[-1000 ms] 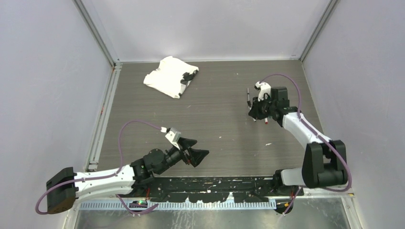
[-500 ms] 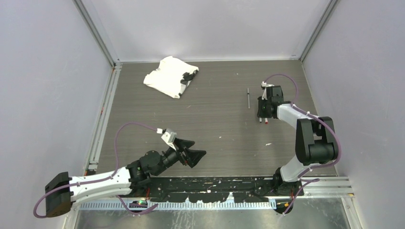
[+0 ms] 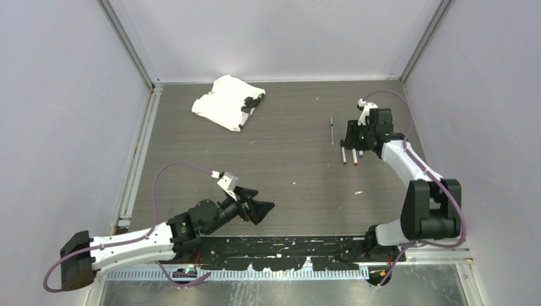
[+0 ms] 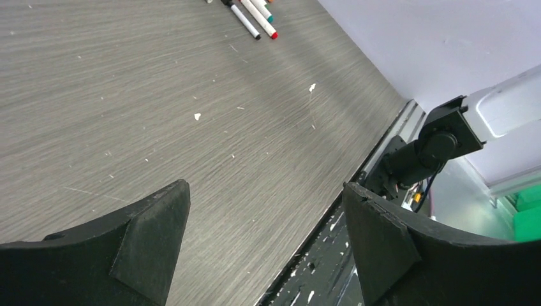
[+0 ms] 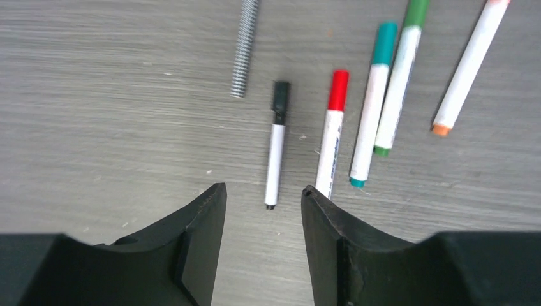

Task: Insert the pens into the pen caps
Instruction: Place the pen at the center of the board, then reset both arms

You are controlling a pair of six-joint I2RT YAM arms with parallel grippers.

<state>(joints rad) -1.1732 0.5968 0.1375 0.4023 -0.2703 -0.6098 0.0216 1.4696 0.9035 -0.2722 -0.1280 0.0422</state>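
In the right wrist view several white pens lie side by side on the table, each with its cap on: black cap (image 5: 281, 95), red cap (image 5: 339, 89), teal cap (image 5: 385, 43), green cap (image 5: 417, 11). A fifth pen (image 5: 469, 67) at the right has an orange end. My right gripper (image 5: 263, 191) is open and empty, just short of the black-capped pen (image 5: 275, 162). From above, the right gripper (image 3: 352, 141) hovers by the pens (image 3: 344, 155). My left gripper (image 3: 258, 207) is wide open and empty near the front edge; its wrist view (image 4: 265, 191) shows the pens (image 4: 252, 13) far off.
A slim grey ridged rod (image 5: 244, 48) lies left of the pens, also seen from above as the rod (image 3: 332, 131). A crumpled white cloth (image 3: 226, 102) sits at the back left. The black front rail (image 3: 287, 252) runs along the near edge. White flecks dot the table.
The right gripper has opened and let go of the black-capped pen, which now lies beside the red-capped one. The right arm swung back and to the right. The left arm shifted only slightly.
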